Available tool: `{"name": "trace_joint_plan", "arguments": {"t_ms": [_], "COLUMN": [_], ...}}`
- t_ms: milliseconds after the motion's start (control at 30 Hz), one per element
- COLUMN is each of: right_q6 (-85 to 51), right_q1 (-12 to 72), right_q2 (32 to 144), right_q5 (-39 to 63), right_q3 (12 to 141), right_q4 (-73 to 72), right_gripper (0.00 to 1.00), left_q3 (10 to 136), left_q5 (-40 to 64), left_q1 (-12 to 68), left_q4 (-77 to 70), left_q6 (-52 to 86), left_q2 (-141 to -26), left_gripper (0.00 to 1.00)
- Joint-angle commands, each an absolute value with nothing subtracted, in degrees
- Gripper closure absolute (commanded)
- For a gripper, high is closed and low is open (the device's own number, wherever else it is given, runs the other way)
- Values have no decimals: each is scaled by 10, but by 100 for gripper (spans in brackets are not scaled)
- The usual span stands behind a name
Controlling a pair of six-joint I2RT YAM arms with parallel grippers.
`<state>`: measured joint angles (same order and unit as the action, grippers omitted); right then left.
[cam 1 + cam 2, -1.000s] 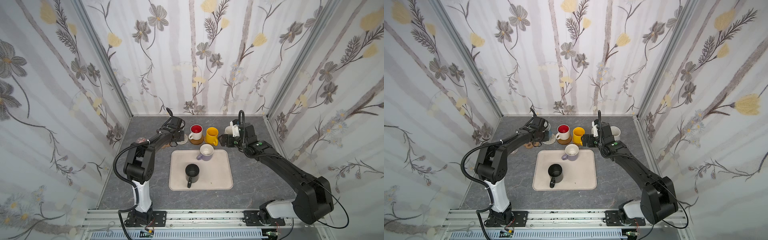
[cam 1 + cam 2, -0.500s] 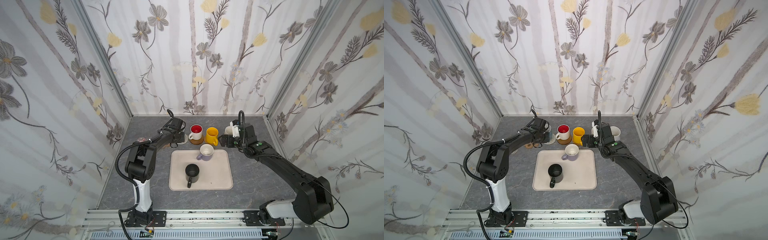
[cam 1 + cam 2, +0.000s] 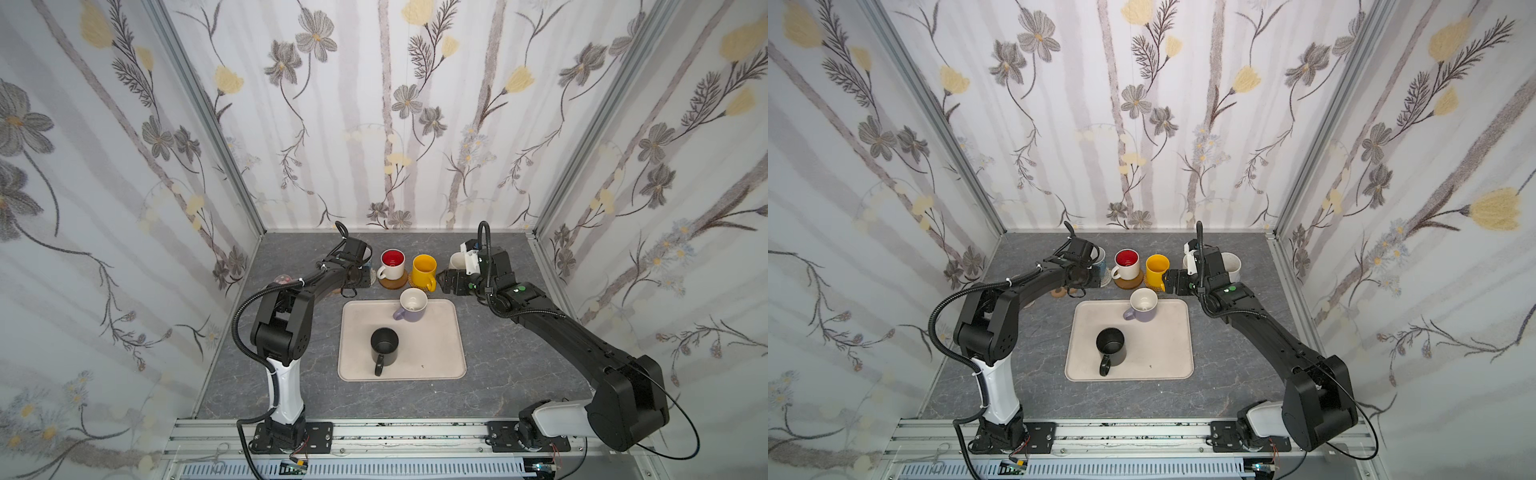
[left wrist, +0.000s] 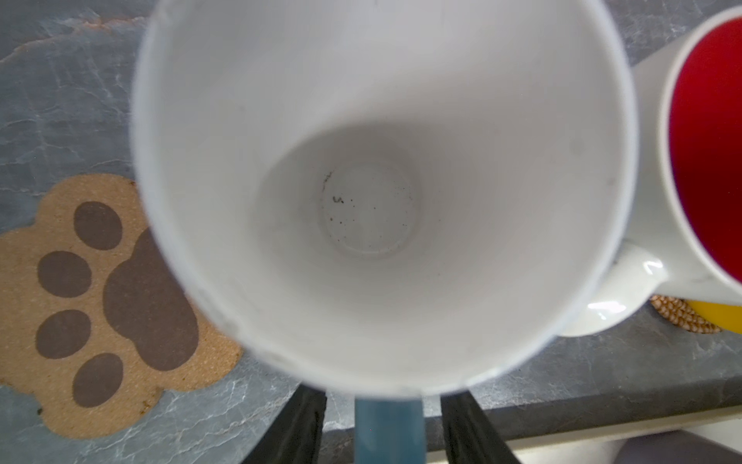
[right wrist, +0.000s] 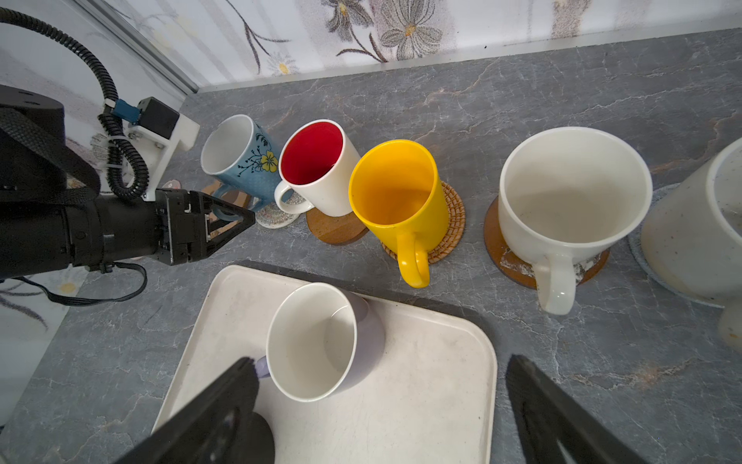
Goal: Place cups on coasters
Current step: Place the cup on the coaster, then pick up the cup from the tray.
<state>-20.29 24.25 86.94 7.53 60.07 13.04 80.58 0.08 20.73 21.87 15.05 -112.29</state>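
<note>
Our left gripper [image 4: 383, 399] stands open, its black fingers [image 4: 299, 426] flanking the handle of the light blue ceramic mug [image 4: 381, 180] without touching it. The brown paw-shaped cork coaster [image 4: 100, 297] lies bare just outside one finger. Our right gripper [image 5: 381, 361] gapes wide. The lavender ceramic mug [image 5: 321, 345] stands on the beige rectangular tray [image 5: 433, 401] just ahead of its fingertips, close beside one.

The light blue mug [image 5: 257, 170] is painted with a yellow flower on black sprigs, white inside. The white mug [image 5: 335, 191] is glazed red inside, and the yellow mug [image 5: 405, 227] is left plain. The paw coaster [image 4: 112, 297] is done in tan with dark brown pads. The table [image 5: 522, 100] is veined grey.
</note>
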Motion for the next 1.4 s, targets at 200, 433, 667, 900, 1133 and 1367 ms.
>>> {"name": "trace_joint_plan", "arguments": {"t_ms": [200,433,667,900,1133,1367], "right_q6": [-199,-199,-203,-230,-250,-274], "right_q1": [243,247,273,300,319,326], "right_q2": [847,825,784,738,698,674], "right_q5": [81,70,52,42,27,8], "right_q3": [601,596,569,525,487,449], "right_q4": [126,150,155,159,170,161], "right_gripper": [3,2,0,0,0,0], "left_q3": [816,780,719,651,578,534], "left_q5": [-3,9,68,80,48,40], "left_q1": [208,207,219,264,308,372], "left_q4": [213,218,222,233,253,300], "left_q6": [150,151,147,142,183,230], "left_q2": [-1068,-985,-900,-821,-731,-661], "left_gripper": [31,27,26,29,42,50]}}
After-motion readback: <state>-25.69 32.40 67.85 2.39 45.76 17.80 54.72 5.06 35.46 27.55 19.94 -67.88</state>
